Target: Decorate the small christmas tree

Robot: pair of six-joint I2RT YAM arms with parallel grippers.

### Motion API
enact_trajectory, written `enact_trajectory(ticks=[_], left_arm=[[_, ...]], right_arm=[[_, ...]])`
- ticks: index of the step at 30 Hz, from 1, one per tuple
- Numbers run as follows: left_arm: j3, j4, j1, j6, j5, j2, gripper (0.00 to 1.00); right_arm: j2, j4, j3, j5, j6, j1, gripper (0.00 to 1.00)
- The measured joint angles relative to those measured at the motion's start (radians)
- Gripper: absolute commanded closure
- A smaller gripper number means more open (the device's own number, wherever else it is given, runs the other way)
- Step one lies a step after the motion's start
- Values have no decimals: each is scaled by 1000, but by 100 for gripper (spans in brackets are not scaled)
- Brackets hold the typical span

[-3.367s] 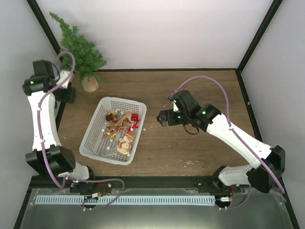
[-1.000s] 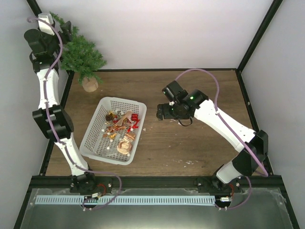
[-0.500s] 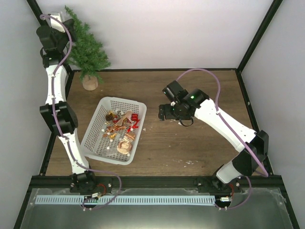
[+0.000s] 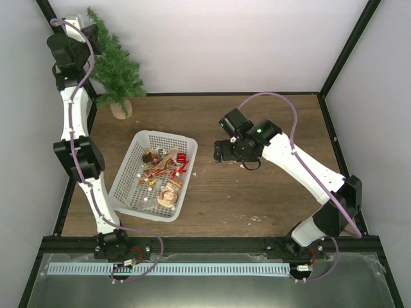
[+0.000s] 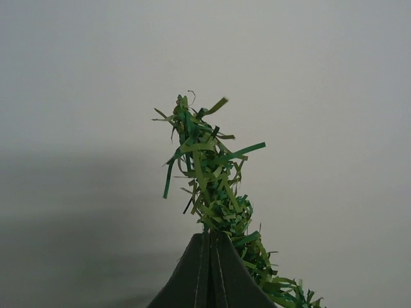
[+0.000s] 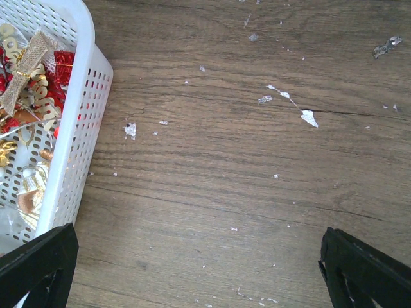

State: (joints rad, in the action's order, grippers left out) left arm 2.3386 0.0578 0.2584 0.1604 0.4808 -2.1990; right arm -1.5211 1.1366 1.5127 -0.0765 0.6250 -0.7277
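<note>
The small christmas tree (image 4: 117,69), dark green and bristly on a round tan base (image 4: 121,109), stands at the table's far left corner. My left gripper (image 4: 95,31) is up by the tree's tip and shut on it. In the left wrist view the jaws (image 5: 209,235) are pressed together, with the green tip (image 5: 205,160) sticking out above them against the white wall. My right gripper (image 4: 218,153) hovers open over bare wood just right of the basket, its dark fingers (image 6: 359,263) wide apart with nothing between them.
A white perforated basket (image 4: 128,154) sits left of centre, holding several red, gold and white ornaments (image 4: 164,172); its wall (image 6: 77,128) shows in the right wrist view. Small white flecks (image 6: 308,118) litter the wood. Black frame posts (image 4: 347,45) rise at the back corners.
My left gripper has shut on the tree's tip. The tree swung from leaning left to nearly upright, and its base shifted slightly toward the back. The right arm's elbow has shifted, but its gripper has stayed nearly in place.
</note>
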Motion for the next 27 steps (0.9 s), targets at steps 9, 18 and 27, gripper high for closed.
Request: enact_trajectory(ticks=[9, 18, 27], left_arm=[[0, 0, 8, 0, 21, 0, 75], [0, 0, 9, -4, 35, 0, 49], [10, -16, 10, -27, -8, -6, 34]], right_arm=[[0, 0, -1, 0, 0, 0, 4], [-2, 0, -1, 0, -3, 0, 4], [-8, 0, -1, 1, -6, 0, 4]])
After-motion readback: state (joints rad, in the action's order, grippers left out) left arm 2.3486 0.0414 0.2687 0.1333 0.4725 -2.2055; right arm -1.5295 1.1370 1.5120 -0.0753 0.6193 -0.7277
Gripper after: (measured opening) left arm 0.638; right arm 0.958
